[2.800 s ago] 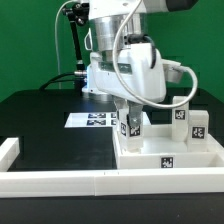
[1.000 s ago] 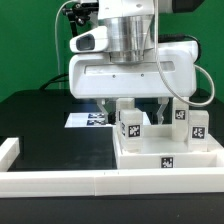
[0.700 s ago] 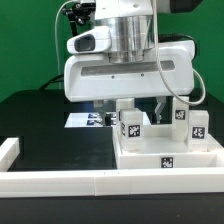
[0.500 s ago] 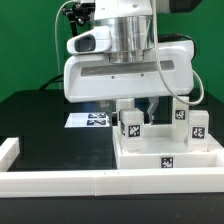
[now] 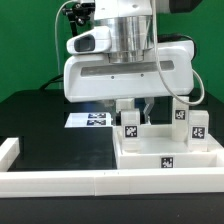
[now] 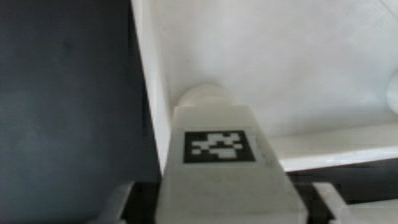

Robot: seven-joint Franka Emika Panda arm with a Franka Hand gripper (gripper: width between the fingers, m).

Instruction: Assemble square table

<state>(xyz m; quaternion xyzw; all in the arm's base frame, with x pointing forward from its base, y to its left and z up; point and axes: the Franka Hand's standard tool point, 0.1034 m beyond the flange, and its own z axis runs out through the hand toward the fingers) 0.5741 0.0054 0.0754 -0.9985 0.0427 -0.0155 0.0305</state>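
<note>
The square slab (image 5: 165, 152) is seen lying on the black desk (image 5: 50, 130) at the exterior view's right, tagged legs standing on it. One leg (image 6: 217, 140) is flanked by the jaws; the fingers (image 6: 128, 205) appear pressed against its sides, though a firm clamp cannot be confirmed
</note>
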